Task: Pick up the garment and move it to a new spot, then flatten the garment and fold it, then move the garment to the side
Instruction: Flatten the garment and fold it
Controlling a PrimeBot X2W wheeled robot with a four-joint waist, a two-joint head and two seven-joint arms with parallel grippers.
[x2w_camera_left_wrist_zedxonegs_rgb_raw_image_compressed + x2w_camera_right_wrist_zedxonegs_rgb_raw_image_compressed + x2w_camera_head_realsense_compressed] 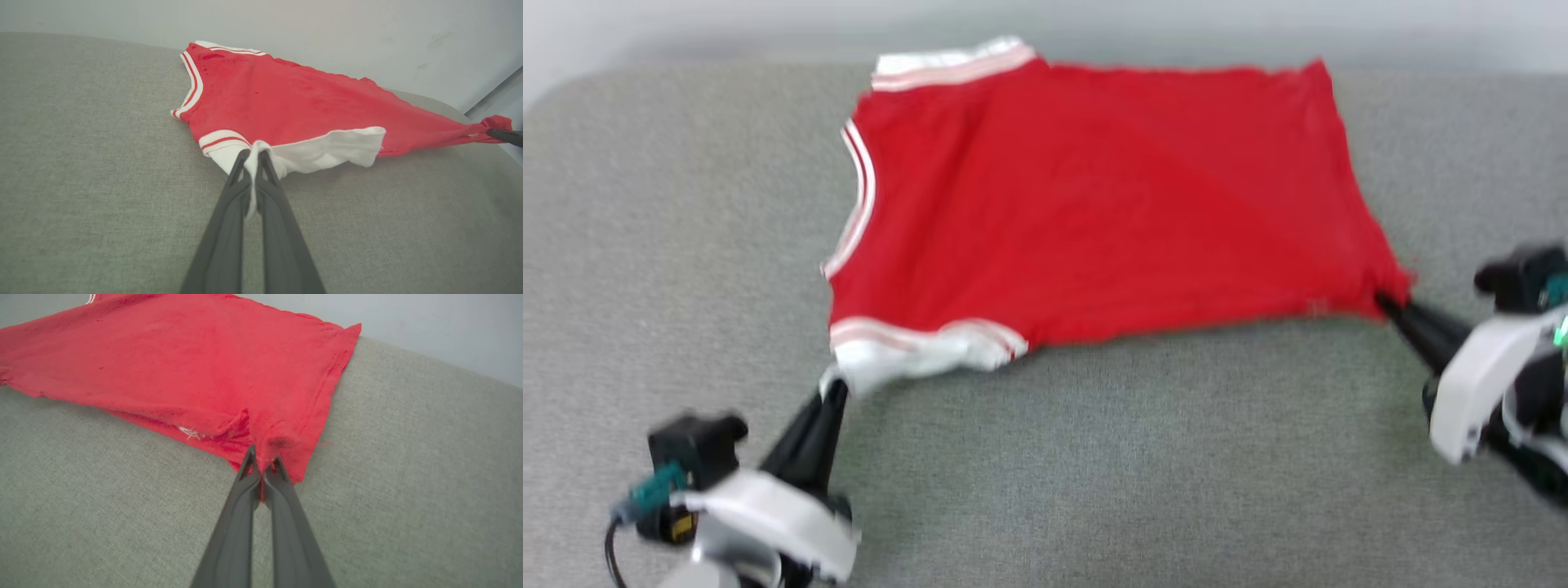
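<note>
**Shirt pinched at two near corners and spread out; fold not yet made**

The left gripper (pixel 253 156) has its fingers pressed together on the white near sleeve (pixel 327 149), with a tuck of cloth bunched between the tips. The right gripper (pixel 263 460) is likewise pinched shut on the red hem corner (pixel 286 451).

Both are held well above the grey cloth-covered desk (pixel 1094 457), and the shirt's near edge is drawn taut between them. The garment (pixel 1094 196) is spread over the desk with its plain red side up, the collar toward the robot's left and the hem toward its right. Its far edge is close to the pale wall (pixel 327 24).

Flattening looks nearly finished, though the near sleeve is crumpled and small wrinkles gather at the right corner. The fold and the move to the side remain. Whether the first relocation is done cannot be told.
</note>
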